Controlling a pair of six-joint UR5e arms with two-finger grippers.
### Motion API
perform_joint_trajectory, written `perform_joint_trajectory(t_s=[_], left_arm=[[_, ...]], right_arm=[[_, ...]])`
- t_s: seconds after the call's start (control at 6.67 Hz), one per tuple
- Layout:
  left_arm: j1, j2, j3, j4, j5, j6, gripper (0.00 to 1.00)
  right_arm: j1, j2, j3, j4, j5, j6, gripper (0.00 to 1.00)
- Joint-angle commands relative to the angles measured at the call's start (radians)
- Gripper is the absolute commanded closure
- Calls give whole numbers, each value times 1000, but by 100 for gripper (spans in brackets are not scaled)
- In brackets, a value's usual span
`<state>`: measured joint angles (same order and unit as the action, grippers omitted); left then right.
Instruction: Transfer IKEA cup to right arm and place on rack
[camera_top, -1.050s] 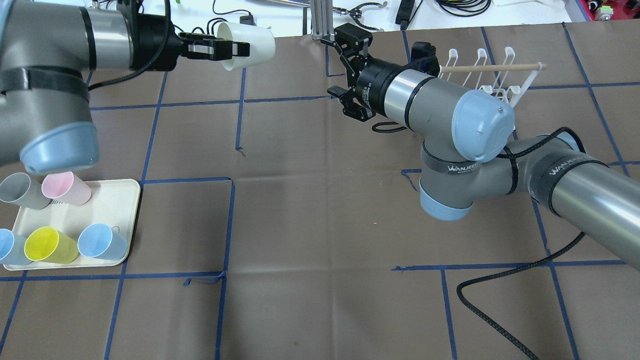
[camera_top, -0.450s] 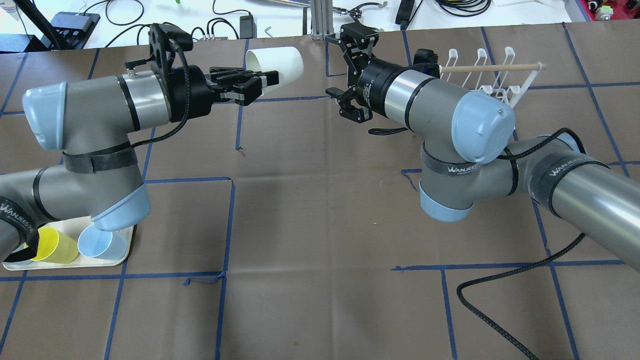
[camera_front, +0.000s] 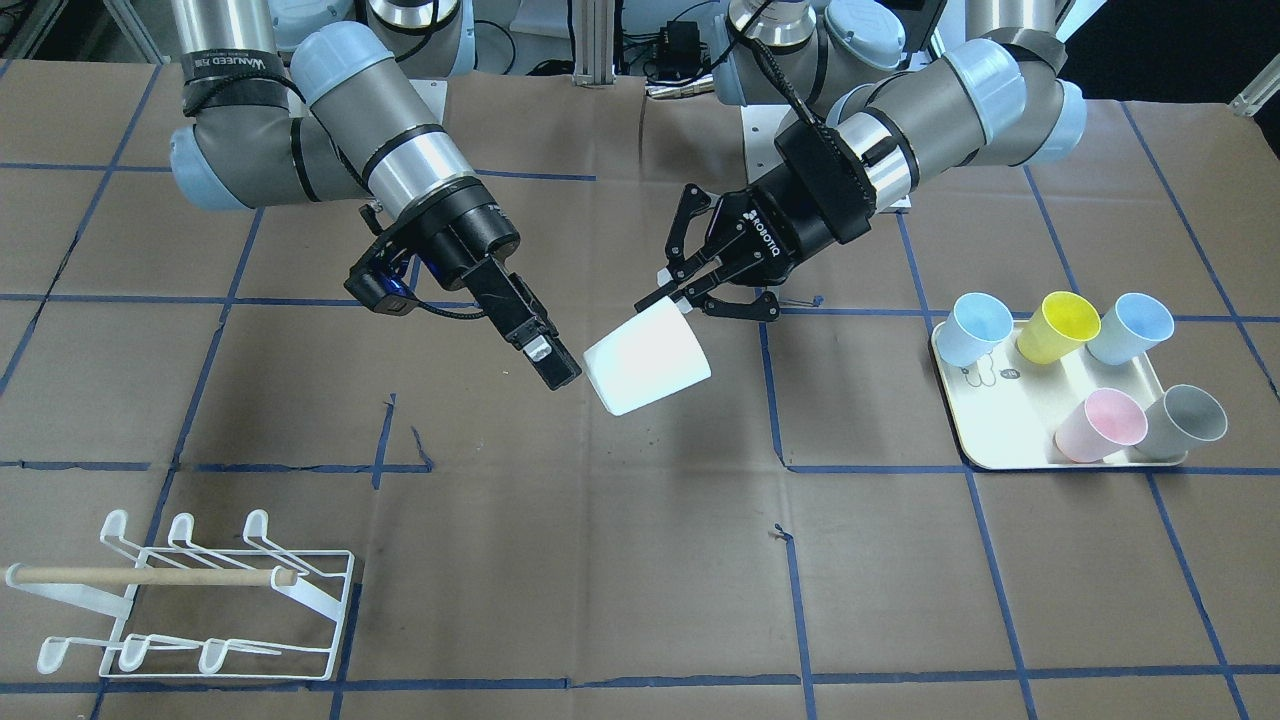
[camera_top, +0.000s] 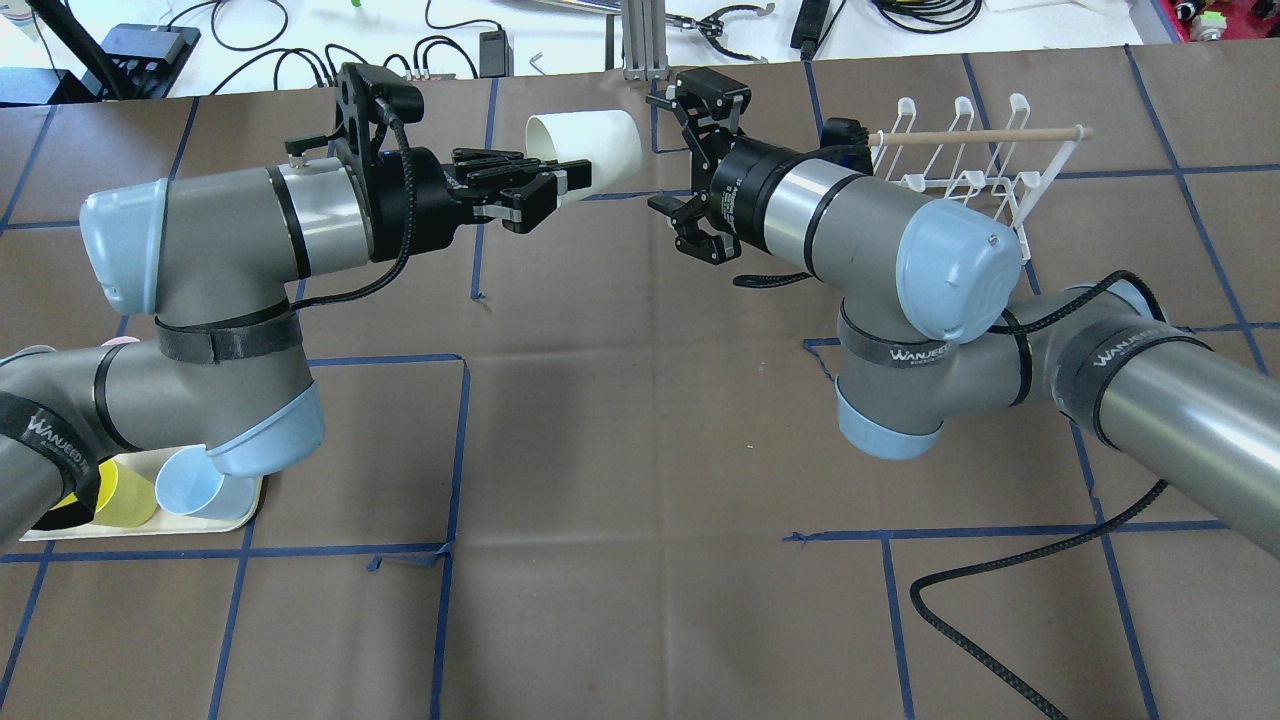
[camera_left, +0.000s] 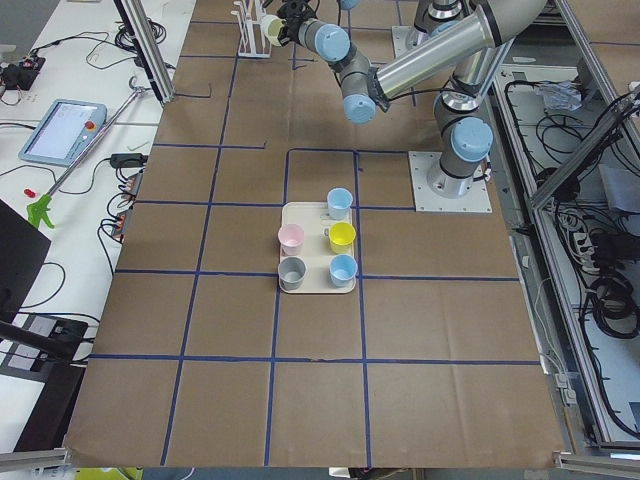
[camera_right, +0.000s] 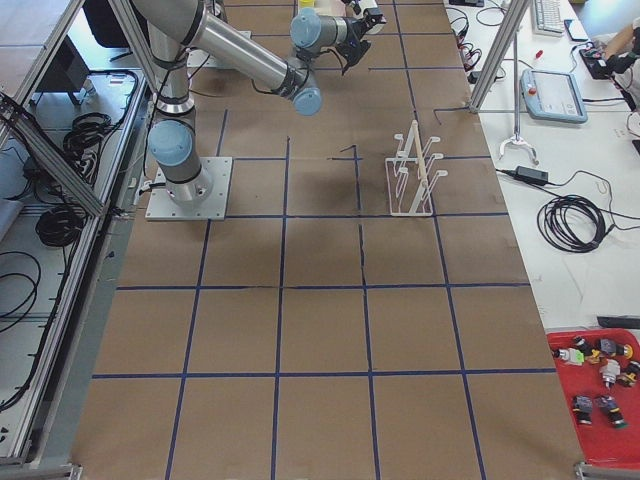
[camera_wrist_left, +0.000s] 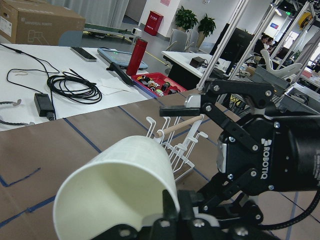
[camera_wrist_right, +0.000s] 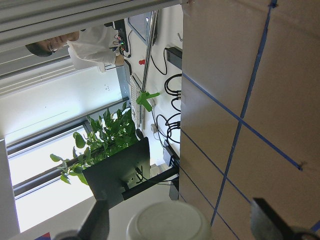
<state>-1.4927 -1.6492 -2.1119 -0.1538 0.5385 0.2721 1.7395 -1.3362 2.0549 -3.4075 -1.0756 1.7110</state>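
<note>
The left gripper (camera_front: 678, 298) is clenched on the rim of a white cup (camera_front: 648, 360), one finger inside the mouth and the other outside the wall. It holds the cup in the air above the table (camera_front: 600, 590), lying nearly on its side, with the closed base pointing toward the other arm.

The right gripper (camera_top: 658, 152) is released, its jaws spread wide and holding nothing. From the right wrist view the round base of the cup sits straight ahead, between the two parted fingers (camera_wrist_right: 100, 222), with a clear gap on each side. In the front-facing view one finger's tip is just beside the cup's base; whether it touches cannot be told from there.

A cream tray (camera_front: 1000, 450) lies on the table on the left arm's side. Five cups stand on it. Along the edge nearer the robot are a pale blue cup (camera_front: 975, 328), a yellow cup (camera_front: 1058, 326) and another blue cup (camera_front: 1130, 326). A pink cup (camera_front: 1098, 426) and a grey cup (camera_front: 1186, 420) are along the other edge.

The white wire rack (camera_front: 215, 660) stands on the table on the right arm's side, well apart from both grippers, with a wooden dowel (camera_front: 150, 576) lying across it.
</note>
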Motion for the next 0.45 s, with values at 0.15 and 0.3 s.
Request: perform_joint_trajectory(t_s=[0.15, 0.3], left_arm=[[0, 0, 0, 0, 0, -2, 100], [0, 0, 1, 0, 0, -4, 100]], right_arm=[[38, 0, -8, 5, -35, -2, 0], [41, 0, -18, 5, -41, -4, 1]])
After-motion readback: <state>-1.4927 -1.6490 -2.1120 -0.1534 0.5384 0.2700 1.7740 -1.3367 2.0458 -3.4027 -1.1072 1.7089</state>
